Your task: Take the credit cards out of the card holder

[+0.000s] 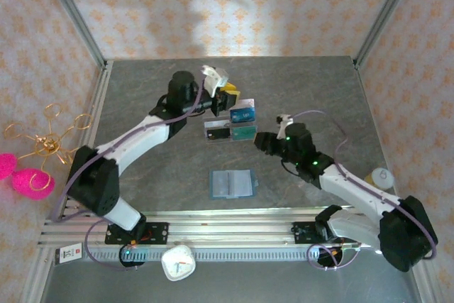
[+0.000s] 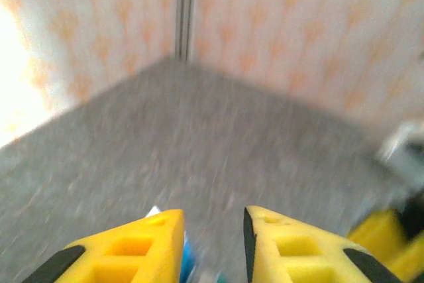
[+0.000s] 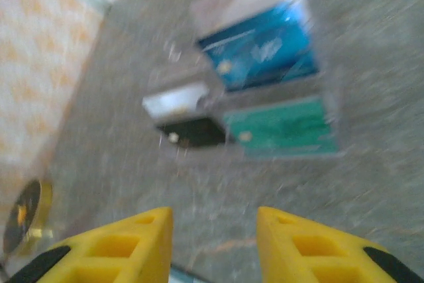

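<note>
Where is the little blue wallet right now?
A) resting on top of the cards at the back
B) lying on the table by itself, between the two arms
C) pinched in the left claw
B: the top view shows the wallet flat on the table, apart from the left gripper and the right gripper.

Top cam hung above and behind the arm bases, looking down on the whole table [image 1: 319, 83]. Left wrist cam sat low, aimed at the wall corner [image 2: 185, 11], blurry. Right wrist cam hovered close over the blue card [image 3: 262, 51], same one mid-frame up top.
</note>
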### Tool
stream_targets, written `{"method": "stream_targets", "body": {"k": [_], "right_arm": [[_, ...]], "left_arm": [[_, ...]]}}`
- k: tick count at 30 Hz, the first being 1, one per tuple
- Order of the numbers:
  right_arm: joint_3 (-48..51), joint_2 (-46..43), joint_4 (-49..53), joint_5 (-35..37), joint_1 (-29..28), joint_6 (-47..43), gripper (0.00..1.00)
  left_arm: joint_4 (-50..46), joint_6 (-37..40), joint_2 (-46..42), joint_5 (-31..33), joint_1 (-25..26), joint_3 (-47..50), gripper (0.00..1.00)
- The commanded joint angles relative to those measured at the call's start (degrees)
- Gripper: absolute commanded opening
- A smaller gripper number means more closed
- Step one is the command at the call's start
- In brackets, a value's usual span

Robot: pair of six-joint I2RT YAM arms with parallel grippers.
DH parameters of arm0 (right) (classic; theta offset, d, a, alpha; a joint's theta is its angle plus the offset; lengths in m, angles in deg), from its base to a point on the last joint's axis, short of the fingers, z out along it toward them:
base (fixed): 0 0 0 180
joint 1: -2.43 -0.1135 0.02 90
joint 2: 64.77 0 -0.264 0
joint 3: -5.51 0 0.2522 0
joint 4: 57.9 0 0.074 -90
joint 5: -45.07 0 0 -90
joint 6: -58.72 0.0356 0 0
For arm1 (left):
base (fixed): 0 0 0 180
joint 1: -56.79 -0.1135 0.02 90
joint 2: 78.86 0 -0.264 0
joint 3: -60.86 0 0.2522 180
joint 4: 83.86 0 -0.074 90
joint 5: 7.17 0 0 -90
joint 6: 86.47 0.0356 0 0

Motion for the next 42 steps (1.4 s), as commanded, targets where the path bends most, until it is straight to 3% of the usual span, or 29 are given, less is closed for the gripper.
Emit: {"method": "stream_targets", "body": {"k": [1,4,10,19,28,31,33,37,39,42], "right_arm": [[0.5,1.8,0.4,2.0,-5.8,-2.8,0.39],[-1.0,5.6,2.1,6.3,-13.1,-3.6,0.42],[-4.8,14.6,5.5,16.2,-25.1,-3.5,0.43],[-12.7,26.2,12.0,29.2,-36.6,-4.5,0.44],[-18.5,35.8,16.3,31.7,-37.9,-5.5,0.42],[-19.3,38.4,18.5,32.6,-38.1,-4.7,0.37],[-19.1,39.0,19.4,33.6,-38.2,-3.8,0.24],[-15.8,34.9,15.2,33.8,-38.2,-1.7,0.07],[-13.2,31.3,10.8,33.5,-38.1,-0.7,0.0],[-9.0,26.5,3.7,31.9,-38.0,1.0,0.0]], "left_arm": [[25.1,-23.2,-4.6,-0.3,0.5,12.1,0.31],[34.9,-32.7,-9.2,3.7,1.4,24.2,0.31],[36.9,-42.4,-16.0,7.9,3.3,38.4,0.3],[20.7,-41.1,-32.9,18.3,4.2,46.3,0.31],[9.1,-39.5,-42.0,22.2,4.2,47.3,0.31],[7.1,-39.2,-42.8,22.6,4.3,47.8,0.31],[6.5,-39.5,-43.3,22.9,4.5,48.5,0.31],[4.8,-39.4,-42.6,23.7,6.3,49.4,0.27],[4.1,-39.7,-41.1,24.2,8.0,50.1,0.2],[4.5,-41.0,-37.9,24.7,10.7,51.6,0.04]]}}
